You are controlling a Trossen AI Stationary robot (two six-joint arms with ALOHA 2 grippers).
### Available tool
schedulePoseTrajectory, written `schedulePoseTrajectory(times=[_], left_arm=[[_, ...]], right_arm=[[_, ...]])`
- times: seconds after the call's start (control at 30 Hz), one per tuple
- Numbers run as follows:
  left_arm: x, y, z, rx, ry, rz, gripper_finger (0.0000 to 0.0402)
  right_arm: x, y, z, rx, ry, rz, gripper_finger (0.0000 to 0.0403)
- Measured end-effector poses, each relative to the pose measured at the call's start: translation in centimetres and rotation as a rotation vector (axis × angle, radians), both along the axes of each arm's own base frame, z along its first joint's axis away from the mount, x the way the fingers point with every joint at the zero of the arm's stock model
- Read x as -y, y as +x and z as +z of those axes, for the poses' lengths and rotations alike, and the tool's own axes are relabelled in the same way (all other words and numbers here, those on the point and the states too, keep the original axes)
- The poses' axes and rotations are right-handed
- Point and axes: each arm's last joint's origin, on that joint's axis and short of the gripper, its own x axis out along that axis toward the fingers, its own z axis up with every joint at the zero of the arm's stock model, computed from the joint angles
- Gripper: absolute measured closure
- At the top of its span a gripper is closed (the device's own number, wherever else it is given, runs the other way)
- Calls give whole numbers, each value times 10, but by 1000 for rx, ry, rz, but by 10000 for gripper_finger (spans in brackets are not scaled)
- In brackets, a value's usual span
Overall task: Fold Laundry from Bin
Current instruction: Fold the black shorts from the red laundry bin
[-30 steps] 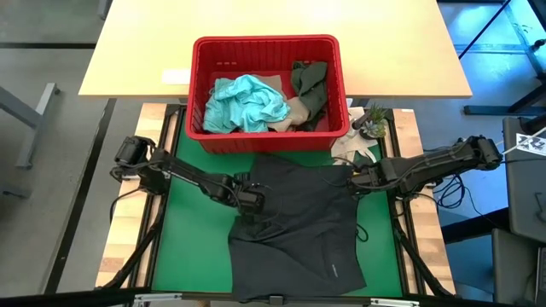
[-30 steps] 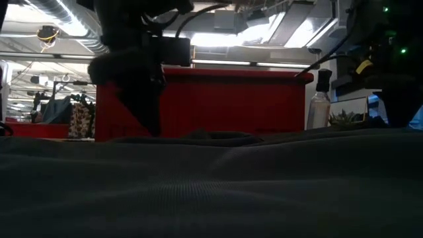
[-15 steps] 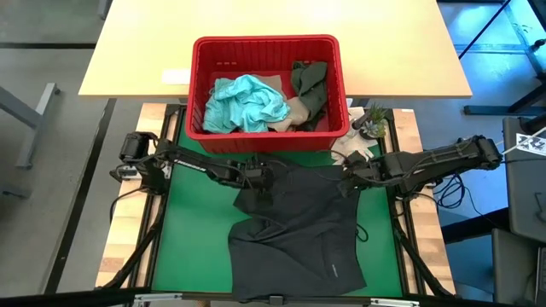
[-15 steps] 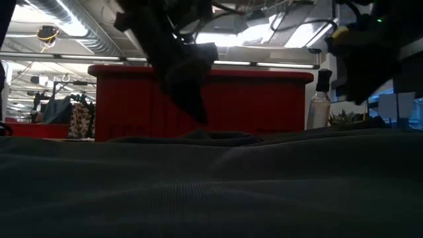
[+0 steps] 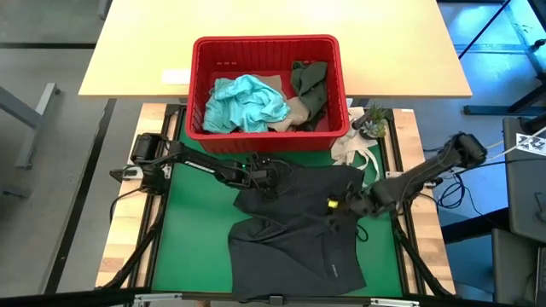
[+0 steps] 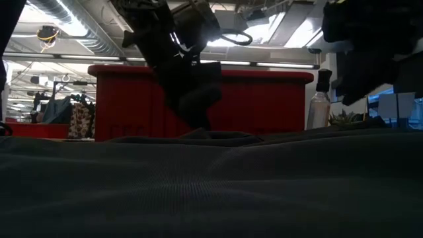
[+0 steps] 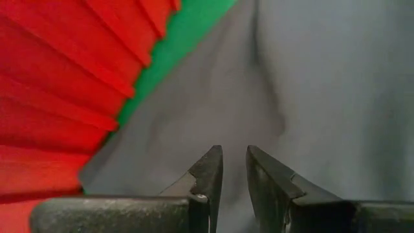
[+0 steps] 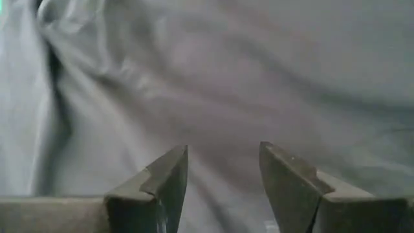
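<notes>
A dark grey garment (image 5: pixel 299 230) lies spread on the green mat (image 5: pixel 196 230), with some folds at its far left. The red bin (image 5: pixel 266 43) stands beyond it and holds teal (image 5: pixel 247 102), beige (image 5: pixel 294 111) and olive (image 5: pixel 309 81) laundry. My left gripper (image 5: pixel 271 176) hangs close above the garment's far edge (image 7: pixel 194 97), just in front of the bin's wall (image 7: pixel 52 97). Its fingers are a narrow gap apart with nothing between them. My right gripper (image 5: pixel 341 205) stands open, pointing down over the garment's right half (image 8: pixel 226 65).
A white cloth bag (image 5: pixel 354 153) lies at the mat's far right corner, beside a small potted plant (image 5: pixel 373 122) and a spray bottle (image 6: pixel 319 99). A pale wooden table (image 5: pixel 145 51) carries the bin's far part. Bare mat shows left of the garment.
My left gripper has gone toward the table's right and far edge, along the garment's far edge up to the bin. My right gripper has swung from the garment's far right corner toward the near edge and inward over the cloth, tipping further down. The garment's far left part has bunched slightly.
</notes>
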Motion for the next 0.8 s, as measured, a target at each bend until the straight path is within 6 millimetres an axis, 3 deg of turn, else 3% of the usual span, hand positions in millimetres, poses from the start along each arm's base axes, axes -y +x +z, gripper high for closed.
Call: schedulePoseTrajectory(times=[0.17,0.37,0.8], left_arm=[[-5,0,-3,-11,22,23,335],[-15,1,-12,-39,17,48,335],[-34,4,-35,-79,15,92,335]], right_arm=[[-38,11,-11,123,80,90,212],[-71,9,-18,222,93,149,212],[-110,-4,-76,-29,228,141,212]])
